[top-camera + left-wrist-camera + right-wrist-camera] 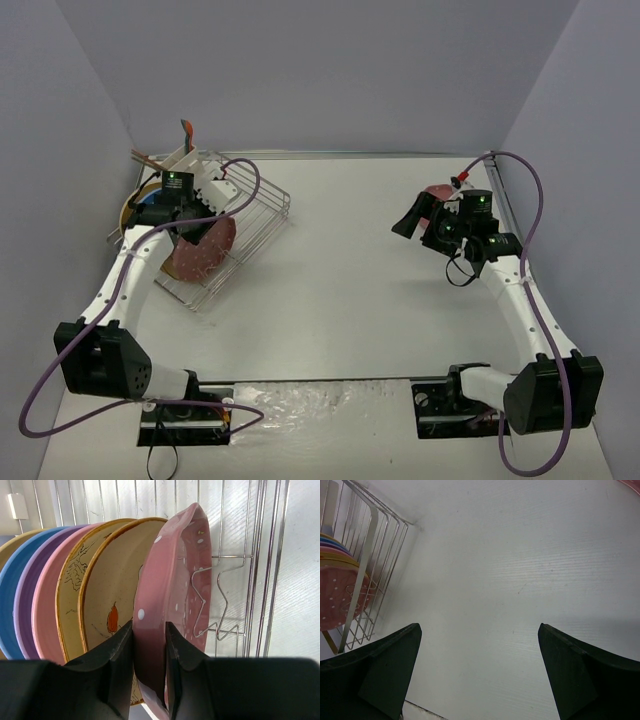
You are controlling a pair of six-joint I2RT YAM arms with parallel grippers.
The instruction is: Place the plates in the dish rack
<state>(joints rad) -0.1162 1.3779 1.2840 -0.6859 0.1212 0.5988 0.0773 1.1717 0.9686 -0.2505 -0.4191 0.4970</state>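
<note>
The dark-pink white-dotted plate (170, 580) stands on edge in the silver wire dish rack (250, 555), last in a row. Beside it stand two cream floral plates (107, 590), then pink (47, 600), purple (25, 595), blue (10, 600) and yellow (15, 542) ones. My left gripper (149, 650) is opening around the dotted plate's rim. In the top view the left gripper (185, 218) is over the rack (262, 215) with the dotted plate (205, 250) under it. My right gripper (425, 225) is open and empty above bare table (479, 626).
A pink plate (437, 190) lies on the table behind the right gripper, its edge in the right wrist view's corner (632, 481). A white utensil caddy (190, 160) with utensils sits at the rack's far corner. The rack (370, 555) shows at the right wrist view's left.
</note>
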